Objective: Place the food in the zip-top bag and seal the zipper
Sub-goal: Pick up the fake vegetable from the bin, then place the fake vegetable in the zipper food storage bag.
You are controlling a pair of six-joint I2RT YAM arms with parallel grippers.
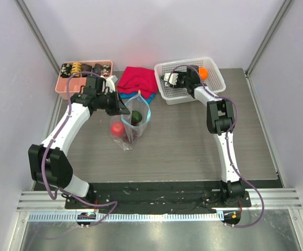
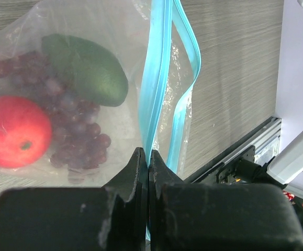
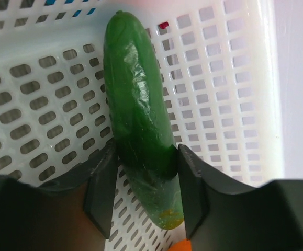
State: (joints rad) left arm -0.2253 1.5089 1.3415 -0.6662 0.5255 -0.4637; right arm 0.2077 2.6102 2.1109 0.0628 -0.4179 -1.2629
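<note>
The clear zip-top bag (image 1: 126, 137) stands at mid-table with its mouth open. Inside lie a red tomato (image 2: 12, 130), a purple grape bunch (image 2: 73, 125) and a green avocado-like piece (image 2: 86, 68). My left gripper (image 2: 148, 157) is shut on the near side of the blue zipper (image 2: 159, 78) and holds that edge up. My right gripper (image 3: 146, 162) is down in the white mesh basket (image 3: 219, 78), its fingers pressed against both sides of the green cucumber (image 3: 138, 120), which lies on the basket floor. An orange (image 1: 203, 73) sits at the basket's right end.
A pink divided tray (image 1: 67, 89) with rolled-up socks stands at the back left. A red cloth over a blue one (image 1: 138, 78) lies between the tray and the basket. Grey walls close in both sides of the table.
</note>
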